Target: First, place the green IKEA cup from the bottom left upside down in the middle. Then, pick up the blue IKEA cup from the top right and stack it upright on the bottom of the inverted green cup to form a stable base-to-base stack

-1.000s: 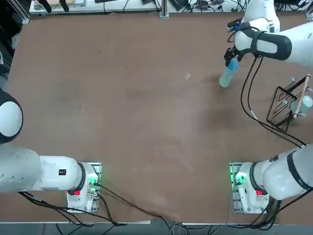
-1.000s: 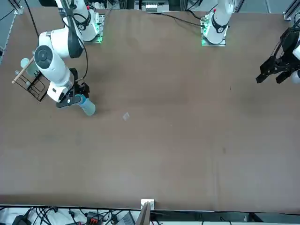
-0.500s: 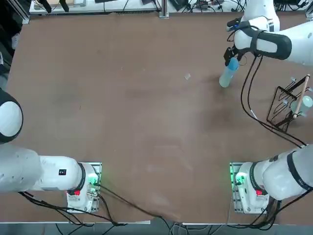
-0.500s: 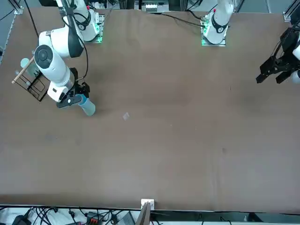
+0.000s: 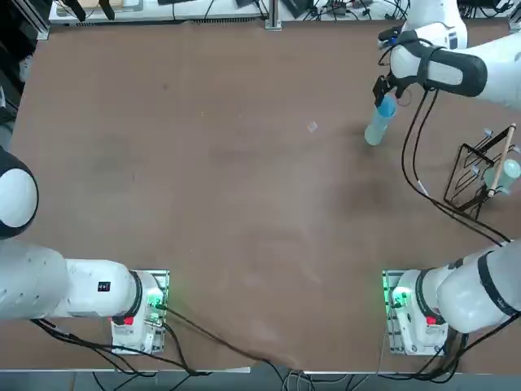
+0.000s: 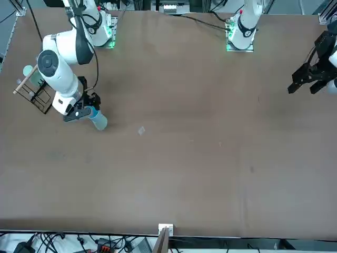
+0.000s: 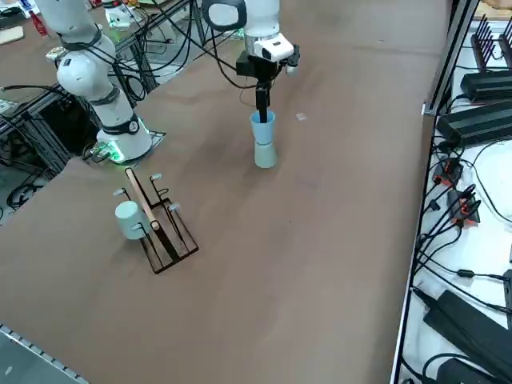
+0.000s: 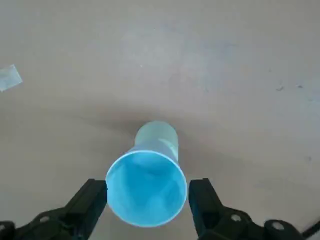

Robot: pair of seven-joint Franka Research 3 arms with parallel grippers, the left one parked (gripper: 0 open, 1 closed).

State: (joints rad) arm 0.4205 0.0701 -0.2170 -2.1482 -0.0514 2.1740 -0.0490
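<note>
Blue cup [image 7: 262, 130], plain sky-blue, upright on inverted mint-green cup [image 7: 265, 156], table's [image 5: 244, 204] two o'clock; right gripper [image 8: 147, 189] there, spread wide astride rim, nothing clamped.

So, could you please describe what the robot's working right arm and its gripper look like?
The right arm is white with dark grey bands at its joints and black cables running along it. The right gripper is black, with two blocky fingers.
</note>
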